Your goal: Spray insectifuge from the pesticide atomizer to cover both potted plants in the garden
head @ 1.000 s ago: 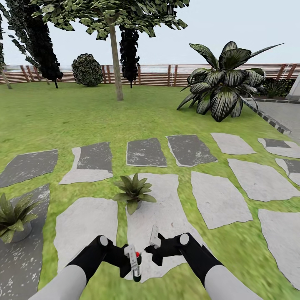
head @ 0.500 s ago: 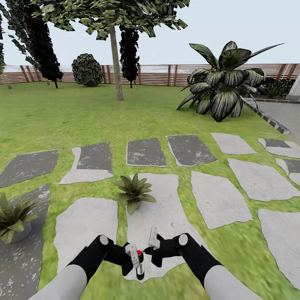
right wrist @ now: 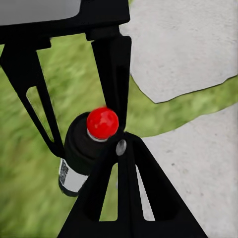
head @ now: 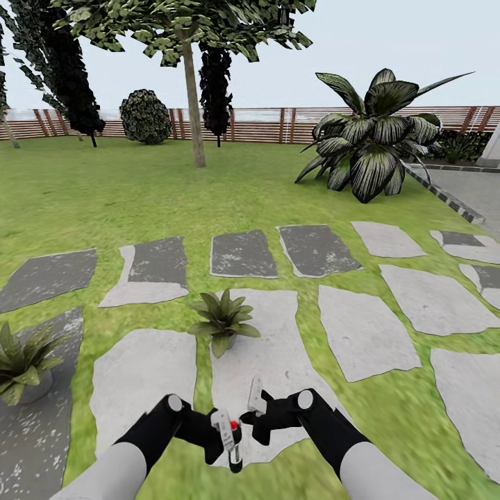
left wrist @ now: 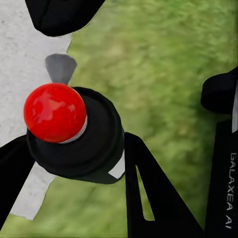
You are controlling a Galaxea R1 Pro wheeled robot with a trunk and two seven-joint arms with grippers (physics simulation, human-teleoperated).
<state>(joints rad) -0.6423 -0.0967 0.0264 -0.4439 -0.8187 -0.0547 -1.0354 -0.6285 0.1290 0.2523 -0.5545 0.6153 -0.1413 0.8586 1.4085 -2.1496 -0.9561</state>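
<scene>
Grey stepping stones (head: 274, 361) and grass lie under both arms, with one potted plant (head: 223, 319) straight ahead and another (head: 24, 361) far left. Left gripper (head: 223, 437) clamps the pesticide atomizer (head: 233, 444), red knob up, while the right gripper (head: 251, 410), fingers closed and holding nothing, sits just beside it.

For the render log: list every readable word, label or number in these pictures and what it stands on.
"GALAXEA AI": white letters running along the black arm part in the left wrist view.
Label on the spray bottle: dark marks on white, too blurred to read.
No other text.
</scene>
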